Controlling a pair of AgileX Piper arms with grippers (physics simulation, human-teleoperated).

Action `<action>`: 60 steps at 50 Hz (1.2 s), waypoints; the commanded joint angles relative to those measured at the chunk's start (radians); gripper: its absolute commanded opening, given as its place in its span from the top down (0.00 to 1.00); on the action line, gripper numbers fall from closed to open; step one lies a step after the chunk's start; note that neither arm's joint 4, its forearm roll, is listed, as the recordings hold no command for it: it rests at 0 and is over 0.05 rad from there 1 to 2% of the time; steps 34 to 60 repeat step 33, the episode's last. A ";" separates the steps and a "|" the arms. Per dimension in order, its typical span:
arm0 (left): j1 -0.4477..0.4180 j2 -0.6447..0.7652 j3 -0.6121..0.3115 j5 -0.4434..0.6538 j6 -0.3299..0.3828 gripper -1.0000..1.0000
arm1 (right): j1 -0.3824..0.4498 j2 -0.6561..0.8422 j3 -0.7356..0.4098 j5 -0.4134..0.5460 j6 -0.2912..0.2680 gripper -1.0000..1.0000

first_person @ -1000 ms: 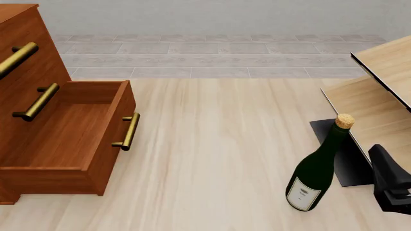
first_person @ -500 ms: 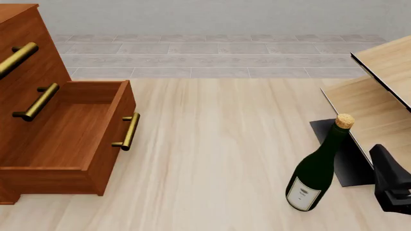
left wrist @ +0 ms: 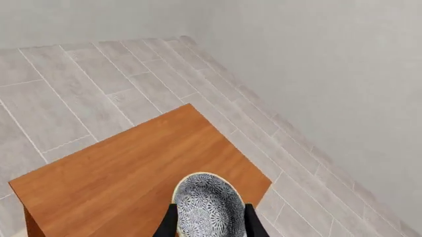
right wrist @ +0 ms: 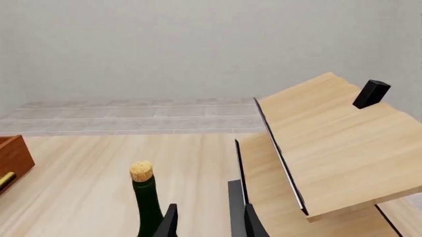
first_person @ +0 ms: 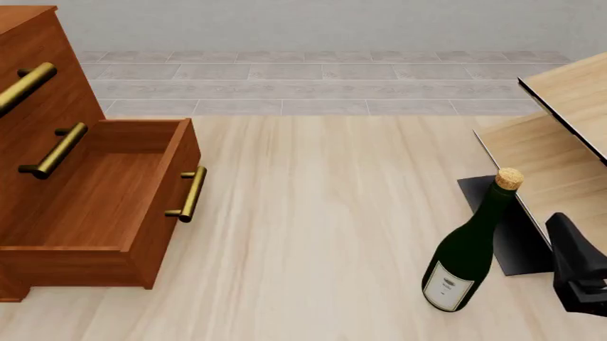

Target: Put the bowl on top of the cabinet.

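Cabinet (first_person: 57, 185), reddish-brown with brass handles and one drawer pulled open, is seen at the left of the worktop (first_person: 313, 234). In the left wrist view, the bowl (left wrist: 209, 207) is gripped between the closed fingers of the left end effector (left wrist: 209, 223), above the cabinet's top. It should be lowered level, well inside the edges, before release. Rightward, a bottle (first_person: 471, 249) stands beside the right end effector (right wrist: 205, 221), slightly parted and empty.

A speckled blue-and-white bowl (left wrist: 211, 207) sits between the left gripper's (left wrist: 210, 228) dark fingers (left wrist: 170, 224), over the reddish-brown cabinet (left wrist: 118, 173) top; grey tiled floor (left wrist: 72, 84) lies beyond.
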 commanded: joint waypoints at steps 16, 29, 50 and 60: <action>-0.071 -0.316 0.335 -0.240 0.157 0.00 | 0.005 0.003 0.000 -0.001 0.000 0.00; -0.135 -0.481 0.521 -0.361 0.249 0.00 | 0.004 0.001 0.000 0.001 0.005 0.00; -0.152 -0.537 0.578 -0.388 0.259 0.00 | 0.003 -0.005 0.000 0.006 0.005 0.00; -0.152 -0.537 0.578 -0.388 0.259 0.00 | 0.003 -0.005 0.000 0.006 0.005 0.00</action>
